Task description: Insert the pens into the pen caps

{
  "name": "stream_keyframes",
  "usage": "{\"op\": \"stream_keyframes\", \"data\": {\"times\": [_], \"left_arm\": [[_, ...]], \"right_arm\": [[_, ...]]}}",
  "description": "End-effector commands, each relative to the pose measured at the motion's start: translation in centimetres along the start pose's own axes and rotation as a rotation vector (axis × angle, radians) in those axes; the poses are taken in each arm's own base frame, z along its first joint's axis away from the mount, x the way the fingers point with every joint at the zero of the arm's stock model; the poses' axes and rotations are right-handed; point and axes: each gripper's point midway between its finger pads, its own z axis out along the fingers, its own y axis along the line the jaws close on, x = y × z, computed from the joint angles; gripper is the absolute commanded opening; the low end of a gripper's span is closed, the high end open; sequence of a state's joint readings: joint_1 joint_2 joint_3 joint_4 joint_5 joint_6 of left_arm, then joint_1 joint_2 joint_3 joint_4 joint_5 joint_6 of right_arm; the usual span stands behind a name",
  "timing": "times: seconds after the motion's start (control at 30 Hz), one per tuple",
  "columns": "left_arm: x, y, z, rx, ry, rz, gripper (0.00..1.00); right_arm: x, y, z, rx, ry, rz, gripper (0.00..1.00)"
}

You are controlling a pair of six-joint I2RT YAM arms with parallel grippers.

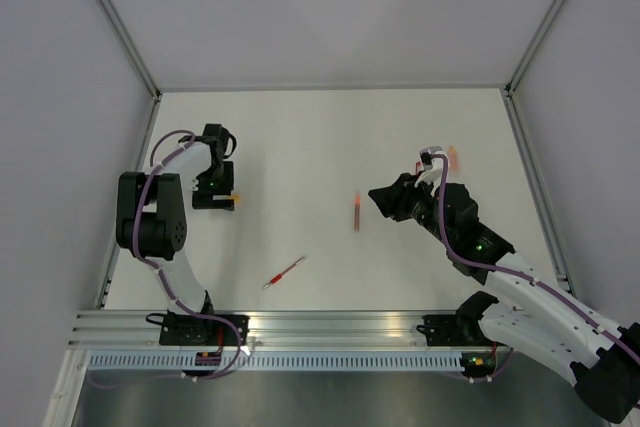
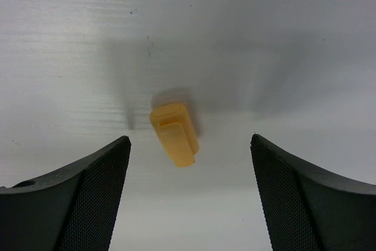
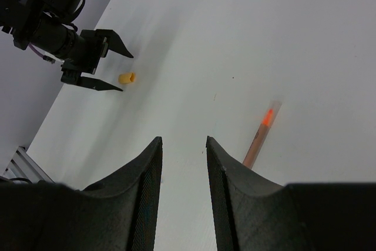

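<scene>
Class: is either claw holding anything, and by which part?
Neither holds anything. Left claw open around the pen cap; right claw empty, pen beside it.

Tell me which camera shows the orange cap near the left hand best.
Left wrist view: the cap lies large and sharp on the table, between the open fingers. The top external view shows it only as a tiny orange speck; the right wrist view shows it small and far off.

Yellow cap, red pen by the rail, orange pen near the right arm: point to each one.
Yellow cap (image 2: 174, 133): left wrist view, on its upper face.
Red pen (image 1: 285, 272): top external view, mid-shaft.
Orange pen (image 3: 260, 137): right wrist view, on the shaft below the bright band.
</scene>
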State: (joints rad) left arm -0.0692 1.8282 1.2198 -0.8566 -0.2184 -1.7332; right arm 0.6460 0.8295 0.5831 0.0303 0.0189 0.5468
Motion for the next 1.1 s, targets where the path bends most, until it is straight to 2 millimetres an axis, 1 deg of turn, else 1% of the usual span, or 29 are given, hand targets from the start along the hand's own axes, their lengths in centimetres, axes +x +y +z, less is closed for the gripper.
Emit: {"op": "stream_keyframes", "data": {"times": [0.0, 0.2, 0.37, 0.43, 0.6, 0.7, 0.77, 0.97, 1.07], "left_arm": [[-0.4, -0.7, 0.0, 0.012, -0.015, -0.027, 0.86], [-0.5, -0.2, 0.4, -0.015, -0.023, -0.036, 0.82], [0.2, 0.1, 1.1, -0.027, 0.009, -0.043, 0.81], [0.6, -0.1, 1.2, -0.019, 0.028, -0.044, 0.80], [1.0, 0.1, 1.7, -0.026, 0.048, -0.059, 0.77], [0.8, 0.6, 2.1, -0.039, 0.046, -0.073, 0.72], [0.7, 1.3, 2.4, -0.065, 0.048, -0.085, 0.68], [-0.3, 1.7, 2.3, -0.066, 0.014, -0.106, 0.67], [-0.3, 1.9, 2.6, -0.070, 0.021, -0.111, 0.66]], "right_arm": [[-0.5, 0.7, -0.1, -0.029, -0.020, 0.010, 0.42], [-0.5, 0.7, -0.2, -0.031, -0.020, 0.010, 0.41], [-0.6, 0.7, -0.2, -0.030, -0.025, 0.010, 0.42], [-0.7, 0.8, -0.3, -0.033, -0.026, 0.010, 0.41], [-0.9, 0.9, -0.4, -0.033, -0.033, 0.008, 0.41], [-0.9, 1.0, -0.5, -0.038, -0.032, 0.008, 0.41], [-0.9, 1.0, -0.6, -0.038, -0.034, 0.010, 0.42], [-1.0, 1.0, -0.6, -0.040, -0.036, 0.010, 0.41], [-1.0, 1.0, -0.6, -0.040, -0.035, 0.008, 0.41]]}}
